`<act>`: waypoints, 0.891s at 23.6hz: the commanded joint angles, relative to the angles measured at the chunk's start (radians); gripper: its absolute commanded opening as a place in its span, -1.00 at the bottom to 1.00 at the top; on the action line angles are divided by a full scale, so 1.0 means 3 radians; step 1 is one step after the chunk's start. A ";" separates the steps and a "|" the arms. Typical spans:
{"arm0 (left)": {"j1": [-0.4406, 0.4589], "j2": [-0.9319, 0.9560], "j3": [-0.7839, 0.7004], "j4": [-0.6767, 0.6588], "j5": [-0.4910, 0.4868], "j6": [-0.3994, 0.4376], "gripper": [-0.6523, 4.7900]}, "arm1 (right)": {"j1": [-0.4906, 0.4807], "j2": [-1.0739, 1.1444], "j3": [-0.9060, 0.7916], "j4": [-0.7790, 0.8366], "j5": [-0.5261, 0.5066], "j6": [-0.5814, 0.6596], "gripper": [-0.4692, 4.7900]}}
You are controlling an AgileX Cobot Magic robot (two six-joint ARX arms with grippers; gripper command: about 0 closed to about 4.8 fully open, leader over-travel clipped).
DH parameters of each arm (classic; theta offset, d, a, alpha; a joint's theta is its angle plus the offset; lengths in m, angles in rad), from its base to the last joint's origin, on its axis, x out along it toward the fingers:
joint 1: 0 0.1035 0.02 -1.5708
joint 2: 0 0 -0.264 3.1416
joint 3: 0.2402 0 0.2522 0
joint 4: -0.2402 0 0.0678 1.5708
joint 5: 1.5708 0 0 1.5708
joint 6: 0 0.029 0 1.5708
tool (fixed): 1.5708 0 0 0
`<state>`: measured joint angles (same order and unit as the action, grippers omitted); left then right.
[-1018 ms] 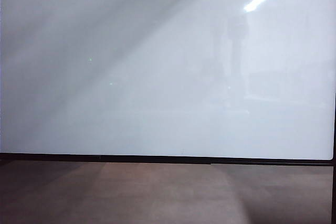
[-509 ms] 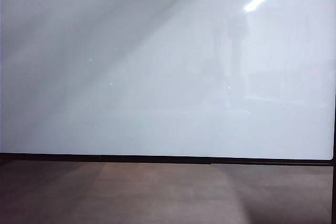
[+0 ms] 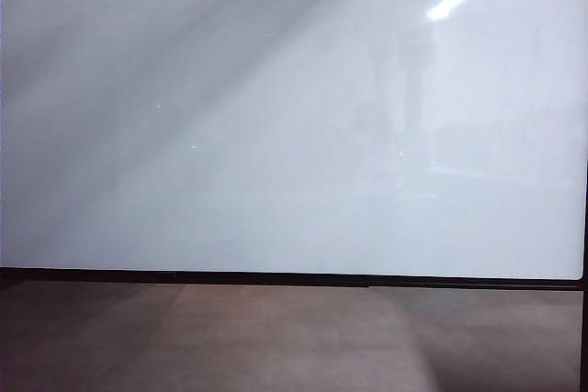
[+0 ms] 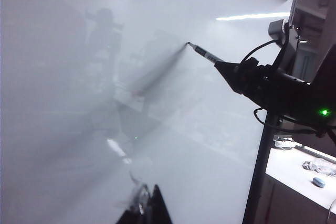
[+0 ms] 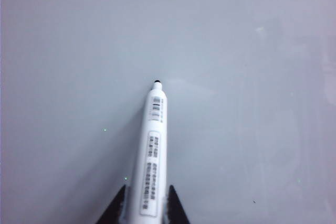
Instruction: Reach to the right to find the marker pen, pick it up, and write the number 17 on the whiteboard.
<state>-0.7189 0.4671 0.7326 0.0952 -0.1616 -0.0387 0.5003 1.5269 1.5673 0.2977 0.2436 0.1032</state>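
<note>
The whiteboard (image 3: 276, 135) fills the exterior view, glossy white with a thin black frame (image 3: 276, 277); neither arm shows there. In the right wrist view my right gripper (image 5: 147, 205) is shut on the white marker pen (image 5: 152, 150), whose black tip points at the whiteboard (image 5: 252, 103). The left wrist view shows that right gripper (image 4: 226, 69) from the side, holding the marker pen (image 4: 202, 52) with its tip meeting its own reflection on the whiteboard (image 4: 79, 103). My left gripper (image 4: 149, 203) hangs close to the board, its fingers together and holding nothing.
A brown matte surface (image 3: 294, 337) lies below the board's frame. In the left wrist view a black post (image 4: 262, 166) stands by the board's edge. Beyond it a white table (image 4: 294, 174) carries a small blue object (image 4: 318, 182) and a crumpled cloth (image 4: 320, 165).
</note>
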 commanded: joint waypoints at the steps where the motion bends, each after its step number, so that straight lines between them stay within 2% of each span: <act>1: 0.0001 -0.0013 0.0008 0.0062 0.0001 0.0004 -0.78 | 0.0004 0.0009 0.0027 0.0084 0.0018 -0.0013 -0.85; 21: 0.0001 -0.0015 0.0008 0.0061 0.0001 0.0004 -0.78 | 0.0004 0.0108 0.0027 0.0118 0.0056 -0.0013 -0.85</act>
<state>-0.7189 0.4622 0.7326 0.0971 -0.1616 -0.0387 0.5026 1.5593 1.5677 0.3313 0.2504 0.1032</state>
